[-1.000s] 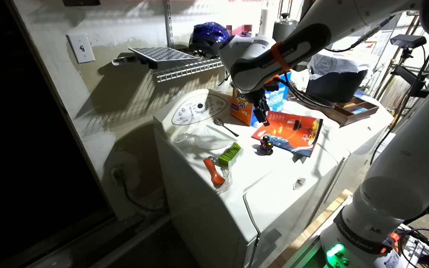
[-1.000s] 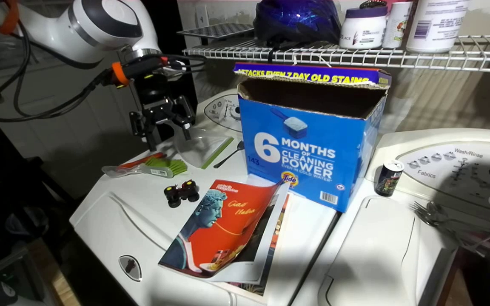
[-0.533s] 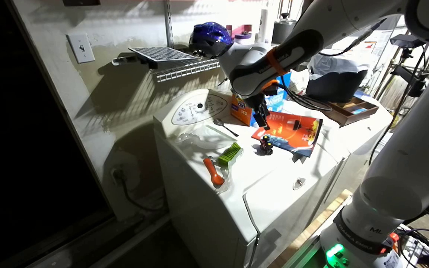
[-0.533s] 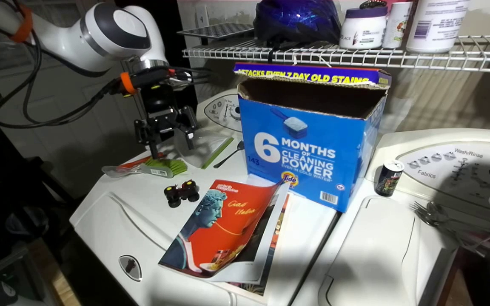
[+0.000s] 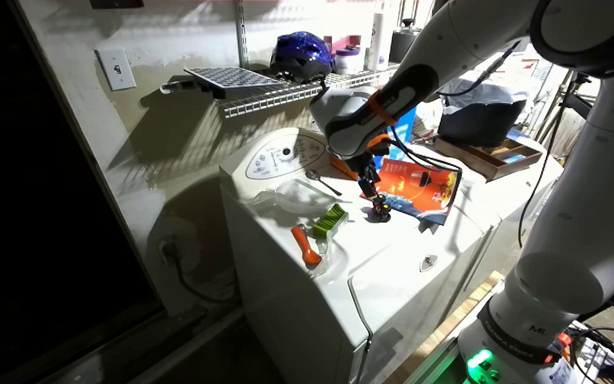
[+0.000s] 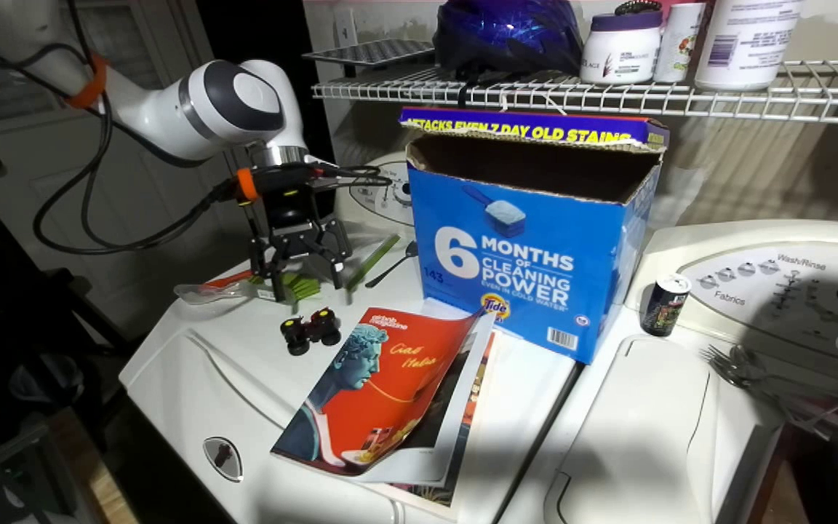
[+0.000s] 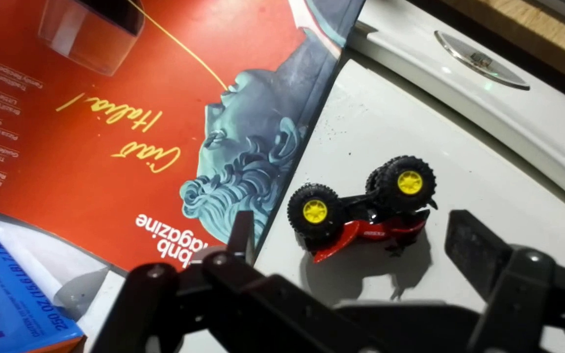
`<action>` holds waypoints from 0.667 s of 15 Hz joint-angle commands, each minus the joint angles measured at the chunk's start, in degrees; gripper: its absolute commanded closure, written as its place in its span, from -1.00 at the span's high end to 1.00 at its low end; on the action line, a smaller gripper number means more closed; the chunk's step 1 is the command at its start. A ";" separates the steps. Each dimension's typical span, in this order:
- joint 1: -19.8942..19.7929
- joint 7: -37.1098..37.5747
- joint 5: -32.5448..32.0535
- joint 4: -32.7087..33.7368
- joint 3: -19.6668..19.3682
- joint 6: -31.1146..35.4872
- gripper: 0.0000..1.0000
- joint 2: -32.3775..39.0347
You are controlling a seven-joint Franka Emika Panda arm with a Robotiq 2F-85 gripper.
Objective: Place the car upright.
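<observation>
Over the white appliance (image 6: 255, 371), your arm (image 5: 477, 32) slopes down, wrist (image 6: 284, 154) bent, and near the magazine (image 6: 386, 389) the empty gripper (image 6: 308, 291) points downward, fingers (image 7: 476, 250) spread wide, close to the red toy car (image 7: 373, 229) on its side.

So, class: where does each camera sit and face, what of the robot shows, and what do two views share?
An exterior view: raised, facing the blue box; arm and end effector show at left.
An exterior view: raised, looking down across the white machine toward its control panel; arm, base and end effector show.
Wrist view: wrist-mounted, looking down at the toy car and magazine; end effector shows along the bottom.
Both exterior views share the toy car and magazine.
</observation>
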 commanded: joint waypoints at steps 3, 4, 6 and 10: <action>-0.91 0.47 0.70 1.68 -0.89 1.81 1.00 5.24; -1.12 0.43 0.72 1.67 -1.05 2.35 1.00 6.07; -1.53 0.74 0.68 1.57 -1.35 3.51 1.00 7.14; -2.64 0.84 2.35 1.19 -1.90 7.13 1.00 7.57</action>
